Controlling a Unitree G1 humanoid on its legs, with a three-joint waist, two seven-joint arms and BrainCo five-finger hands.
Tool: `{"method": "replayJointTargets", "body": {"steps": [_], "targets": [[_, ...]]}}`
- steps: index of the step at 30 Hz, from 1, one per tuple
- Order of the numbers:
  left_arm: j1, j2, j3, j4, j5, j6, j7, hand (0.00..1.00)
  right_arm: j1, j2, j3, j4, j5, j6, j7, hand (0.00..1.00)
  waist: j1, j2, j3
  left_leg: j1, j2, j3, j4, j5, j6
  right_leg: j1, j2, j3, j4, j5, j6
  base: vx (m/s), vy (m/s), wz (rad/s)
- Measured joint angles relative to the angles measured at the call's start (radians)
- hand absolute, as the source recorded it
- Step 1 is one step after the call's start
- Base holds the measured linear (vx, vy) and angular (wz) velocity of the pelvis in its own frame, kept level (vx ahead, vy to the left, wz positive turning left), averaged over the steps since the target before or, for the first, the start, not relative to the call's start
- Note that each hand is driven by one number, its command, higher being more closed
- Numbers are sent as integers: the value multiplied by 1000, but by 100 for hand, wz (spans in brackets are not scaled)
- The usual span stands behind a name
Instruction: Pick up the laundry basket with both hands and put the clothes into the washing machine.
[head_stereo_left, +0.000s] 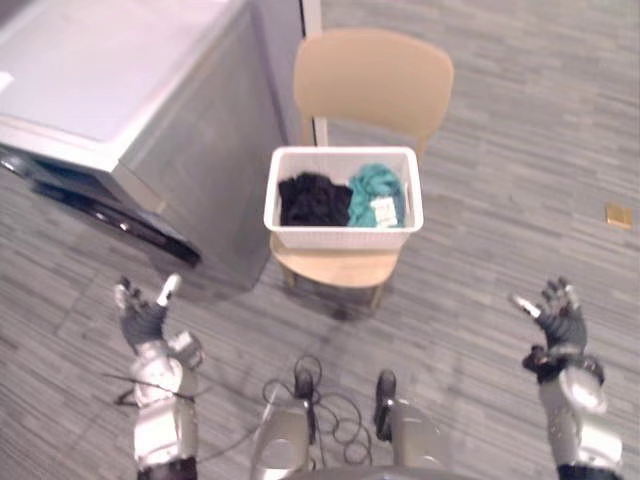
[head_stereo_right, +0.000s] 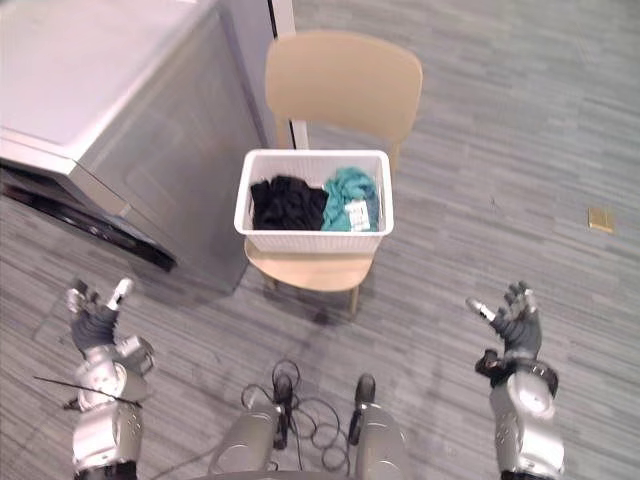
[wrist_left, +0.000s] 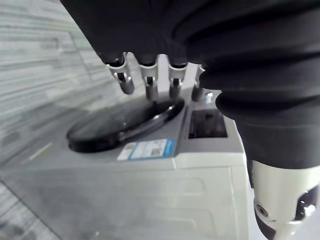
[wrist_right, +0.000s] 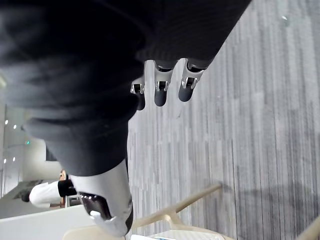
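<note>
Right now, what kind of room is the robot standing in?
Probably a laundry area, though I can't be sure. A grey washing machine stands on the robot's left, and a white laundry basket holding black and teal clothes sits on a tan chair beside it.

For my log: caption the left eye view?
Left hand and right hand open, short of the laundry basket on a chair by the washing machine.
</note>
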Motion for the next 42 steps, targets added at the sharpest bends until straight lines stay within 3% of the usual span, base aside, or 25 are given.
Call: {"method": "replayJointTargets", "body": {"steps": [4,8,12,19,23,25,26,27,29,32,33,34,35,37,38,40,41,42], "targets": [[58,-65,-52,143,18,16,-36,0,52,120,-3,19,-31,10,1,0,-19,-3,-71,105,-17,-13,-33,-2,3,75,-24,-16,52,-63,11,105,-9,18],[77,-73,-78,260,15,31,-55,0,76,209,6,172,-30,9,-12,0,-20,-40,-113,188,-26,-27,-57,-4,4,136,-42,-36,94,-117,22,46,-34,20],[78,-74,-90,394,3,43,-65,0,81,239,41,298,-24,9,-31,0,-20,-42,-128,217,-33,-43,-66,-15,8,172,-54,-47,114,-133,23,-50,-17,13],[101,-74,-100,480,-29,46,-72,0,85,274,84,448,29,5,-79,0,-18,-49,-134,215,-29,-67,-54,-13,-5,204,-56,-73,105,-131,20,-25,-14,15],[105,-74,-120,478,-48,46,-74,0,87,272,95,468,55,-11,-95,0,-22,-56,-136,139,-57,-151,-50,7,-14,185,-92,-169,114,-136,23,-35,-22,73],[108,-74,-114,477,-53,46,-74,0,75,271,104,481,59,-15,-98,0,-22,-57,-137,100,-35,-72,-89,-5,19,169,-112,-241,106,-126,14,-22,-19,110],[111,-74,-107,477,-54,45,-74,0,58,276,104,489,56,-16,-100,0,-21,-79,-130,87,-9,0,-79,-6,36,158,-143,-268,92,-111,2,22,23,91],[107,-74,-107,477,-55,45,-73,0,15,271,105,502,56,-21,-101,0,-20,-70,-108,45,35,104,23,-9,44,160,-163,-298,95,-101,-3,4,76,83],[125,-75,-107,477,-56,46,-73,0,-29,261,102,522,47,-28,-102,0,-19,-73,-99,41,99,164,117,-10,44,172,-192,-342,100,-94,4,-46,138,76],[126,-70,-131,477,-55,43,-75,0,-56,261,101,532,45,-36,-101,0,-20,-64,-102,89,191,195,147,-12,35,216,-225,-395,54,-51,61,-56,247,70],[125,-73,-155,481,-53,43,-77,0,-67,251,100,545,45,-38,-101,0,-22,-34,-110,114,208,176,93,-21,-15,225,-210,-401,20,-27,87,-56,338,42],[124,-76,-161,481,-52,42,-79,0,-77,242,97,562,45,-38,-100,0,-22,-14,-115,128,198,173,59,-47,-71,228,-207,-398,-3,-10,103,-31,393,27],[113,-71,-156,486,-53,42,-81,0,-96,249,93,600,46,-33,-99,0,-21,-29,-104,127,169,175,48,-44,-93,231,-224,-371,-39,11,119,-13,381,27],[103,-44,-186,486,-53,40,-78,0,-88,277,92,644,46,-26,-101,0,-27,-65,-93,97,74,160,102,-83,-35,266,-275,-310,-121,65,143,-17,362,49],[103,-33,-197,483,-53,39,-79,0,-84,276,91,649,46,-23,-102,0,-28,-66,-94,85,43,156,137,-108,-14,275,-305,-309,-132,75,146,-3,383,44],[95,-28,-220,471,-53,37,-82,0,-93,271,92,650,46,-22,-103,0,-32,-72,-96,54,-12,142,189,-152,22,280,-361,-303,-122,108,117,-24,437,35],[79,-25,-227,472,-49,37,-85,0,-109,262,93,653,45,-21,-103,0,-41,-50,-84,43,-44,116,200,-169,37,273,-389,-301,-84,143,47,-27,308,41],[77,-24,-228,472,-47,37,-85,0,-112,260,93,653,45,-21,-103,0,-49,-44,-81,42,-48,108,199,-169,39,268,-391,-291,-66,146,16,50,277,67]]}}
